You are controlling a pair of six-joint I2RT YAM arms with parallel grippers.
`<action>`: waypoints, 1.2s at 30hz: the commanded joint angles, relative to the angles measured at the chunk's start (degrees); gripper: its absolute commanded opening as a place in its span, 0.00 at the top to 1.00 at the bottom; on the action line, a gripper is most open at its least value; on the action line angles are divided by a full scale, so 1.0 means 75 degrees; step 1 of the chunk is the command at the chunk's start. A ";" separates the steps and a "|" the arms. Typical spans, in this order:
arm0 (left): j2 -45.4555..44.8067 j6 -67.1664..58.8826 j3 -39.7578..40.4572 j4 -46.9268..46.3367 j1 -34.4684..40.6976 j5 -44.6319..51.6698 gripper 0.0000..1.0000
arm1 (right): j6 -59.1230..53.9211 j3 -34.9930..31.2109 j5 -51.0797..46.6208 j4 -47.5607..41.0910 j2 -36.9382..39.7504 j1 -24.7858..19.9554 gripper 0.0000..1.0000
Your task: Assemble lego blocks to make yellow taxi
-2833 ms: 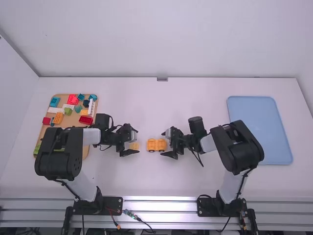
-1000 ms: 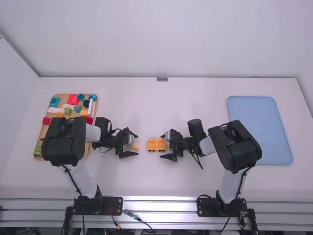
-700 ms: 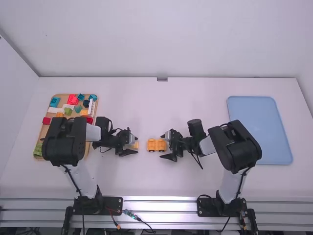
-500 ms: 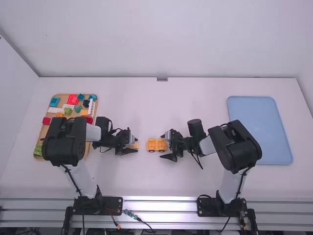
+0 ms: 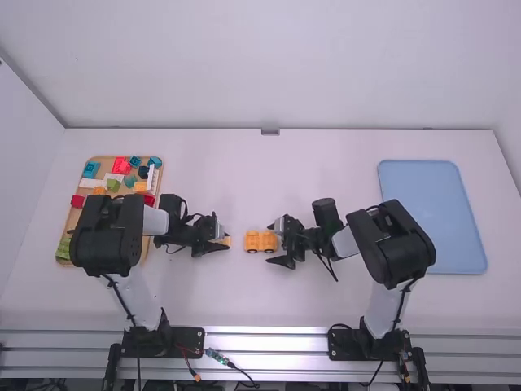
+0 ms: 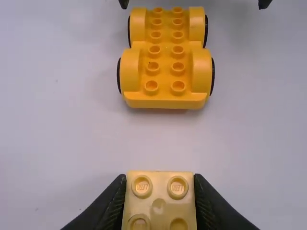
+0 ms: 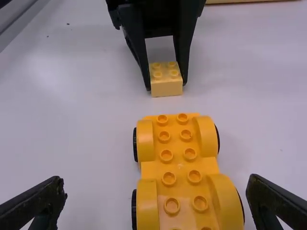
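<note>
while left jaws [image 5: 221,242] clamp the pale block [image 6: 159,194], parted right jaws [image 5: 271,246] straddle the wheeled base [image 5: 260,241], blue tray [image 5: 440,212] well apart.

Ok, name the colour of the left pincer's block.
Pale yellow; the block shows best in the left wrist view.

Car base [image 6: 165,72] yellow-orange w/ blk wheels [image 6: 213,76]; block [image 6: 159,199] pale yellow; tray [image 5: 431,220] lt blue.

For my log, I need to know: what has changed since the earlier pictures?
The left claw closed and took hold of the pale yellow block; its arm's elbow shifted slightly forward. The wheeled base stayed in place, the right claw still open at it.
</note>
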State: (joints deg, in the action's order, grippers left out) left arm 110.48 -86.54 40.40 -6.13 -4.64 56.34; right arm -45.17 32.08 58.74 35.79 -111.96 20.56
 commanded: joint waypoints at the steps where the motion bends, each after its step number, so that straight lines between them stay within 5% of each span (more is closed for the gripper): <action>1: 0.0176 0.0026 0.0076 -0.0040 0.0015 0.0096 0.68 | 0.0052 0.0070 0.0047 -0.0032 -0.0136 0.0009 0.01; 4: 0.0176 0.0023 0.0070 -0.0040 0.0015 0.0105 0.80 | 0.0050 0.0070 0.0047 -0.0041 -0.0139 0.0009 0.01; 14: 0.0176 0.0023 0.0166 -0.0110 0.0020 0.0227 0.91 | 0.0050 0.0026 -0.0192 -0.0058 -0.0142 0.0009 0.01; 36: 0.0176 0.0026 0.0280 -0.0156 0.0015 0.0452 0.95 | 0.0055 0.0172 -0.0898 0.0184 -0.0142 0.0458 0.01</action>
State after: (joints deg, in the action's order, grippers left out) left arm 110.52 -86.52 41.54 -6.85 -4.67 57.43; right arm -45.10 32.67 52.99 37.10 -111.98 24.03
